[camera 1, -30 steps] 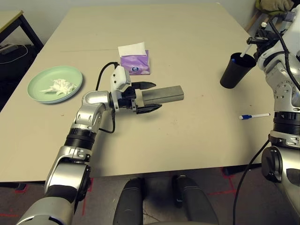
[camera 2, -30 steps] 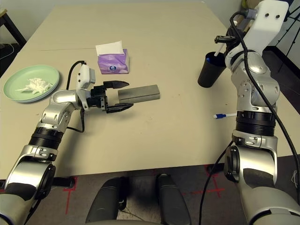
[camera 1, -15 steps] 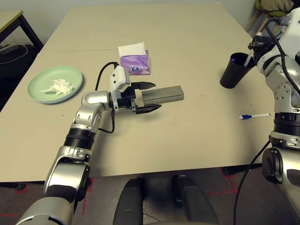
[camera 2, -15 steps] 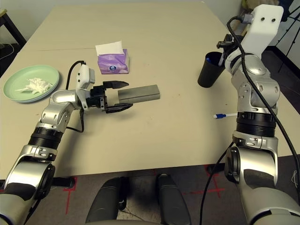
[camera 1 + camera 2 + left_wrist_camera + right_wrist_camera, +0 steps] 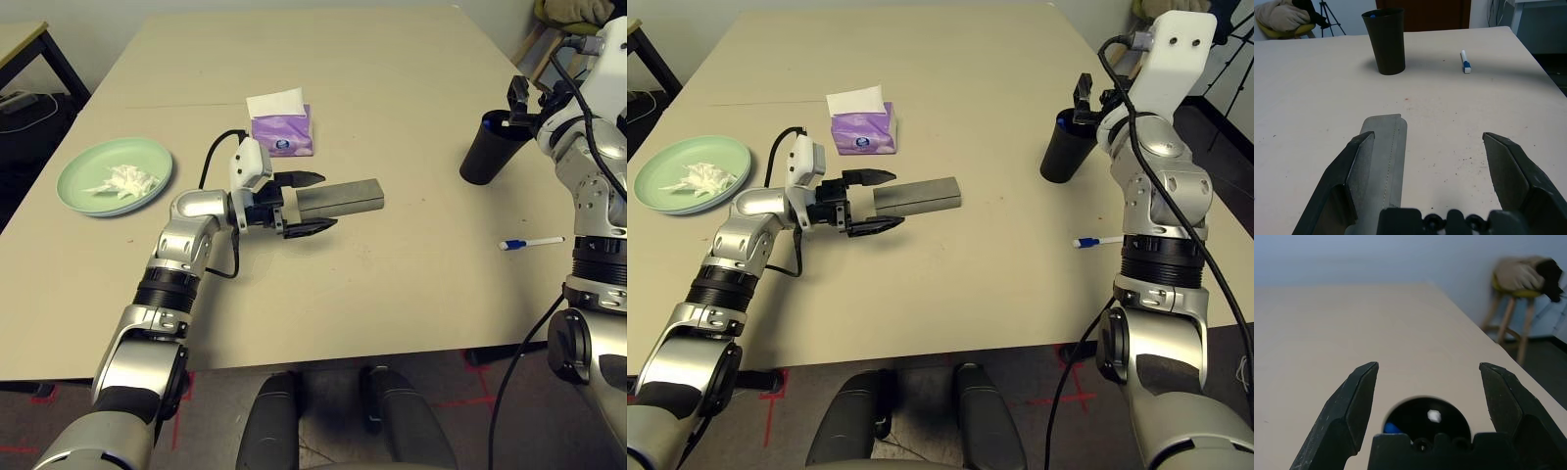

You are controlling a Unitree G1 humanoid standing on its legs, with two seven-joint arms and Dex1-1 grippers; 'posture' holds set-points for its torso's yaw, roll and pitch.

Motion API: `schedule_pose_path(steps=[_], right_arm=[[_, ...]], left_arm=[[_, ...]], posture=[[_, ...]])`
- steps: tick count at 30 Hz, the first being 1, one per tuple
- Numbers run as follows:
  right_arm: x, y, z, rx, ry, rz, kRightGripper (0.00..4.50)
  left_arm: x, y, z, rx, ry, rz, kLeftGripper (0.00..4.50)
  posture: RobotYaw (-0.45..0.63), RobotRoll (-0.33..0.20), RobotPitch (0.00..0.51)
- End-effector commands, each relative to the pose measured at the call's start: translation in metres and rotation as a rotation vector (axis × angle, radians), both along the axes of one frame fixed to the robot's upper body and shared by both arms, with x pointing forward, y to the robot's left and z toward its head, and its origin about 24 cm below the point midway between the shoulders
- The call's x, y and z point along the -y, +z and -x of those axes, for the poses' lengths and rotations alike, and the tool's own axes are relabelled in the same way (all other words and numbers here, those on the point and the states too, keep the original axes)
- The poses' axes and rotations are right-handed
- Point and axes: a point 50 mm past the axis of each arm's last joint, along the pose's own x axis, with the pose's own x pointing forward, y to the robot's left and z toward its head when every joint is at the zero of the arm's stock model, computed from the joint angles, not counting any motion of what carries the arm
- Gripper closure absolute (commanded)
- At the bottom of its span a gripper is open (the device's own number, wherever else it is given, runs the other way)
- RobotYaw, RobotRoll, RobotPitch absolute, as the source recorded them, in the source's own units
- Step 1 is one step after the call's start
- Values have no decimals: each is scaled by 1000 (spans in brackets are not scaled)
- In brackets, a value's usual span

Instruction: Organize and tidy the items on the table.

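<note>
1. The right claw (image 5: 1425, 382) is held directly over the mouth of the black cup (image 5: 493, 147), its two fingers spread wide with nothing between them. A pen with a white end and another with a blue end are seen standing inside the cup.

2. A third pen, blue-white, is left lying on the surface (image 5: 392, 59), nearer the robot than the cup and below the right forearm. Its long axis is laid nearly across the surface, left to right, with the blue cap at the robot's left end.

3. This loose pen is judged to be the right arm's next object: it is close beside that arm and well apart from the left one. The claw would need to be drawn back toward the robot and lowered, with its fingers set across the pen's long axis.

4. The left claw (image 5: 306, 203) is held level, pointing toward the robot's right, with its fingers spread wide on either side of the near end of the grey-tan glasses case (image 5: 338, 199). In the left wrist view one finger is seen against the case, the other well clear of it, so the case is straddled and not gripped. The case's long axis is aligned with the claw's pointing direction.

5. The pale green plate (image 5: 115, 175) with the crumpled white tissue (image 5: 122, 180) is placed on the far left of the surface.
</note>
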Motion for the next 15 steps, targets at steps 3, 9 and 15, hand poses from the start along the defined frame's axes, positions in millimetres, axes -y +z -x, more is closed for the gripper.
schedule_pose_path(steps=[3,9,15], right_arm=[[5,-4,-1,16,219,29,31],[-2,-23,5,-123,646,308,31],[11,-53,25,-493,1027,770,31]], left_arm=[[0,-1,2,3,-5,-13,0],[0,-2,4,1,-4,-11,0],[3,-2,6,31,-27,-13,0]], posture=[[110,0,130],[118,0,152],[125,0,161]])
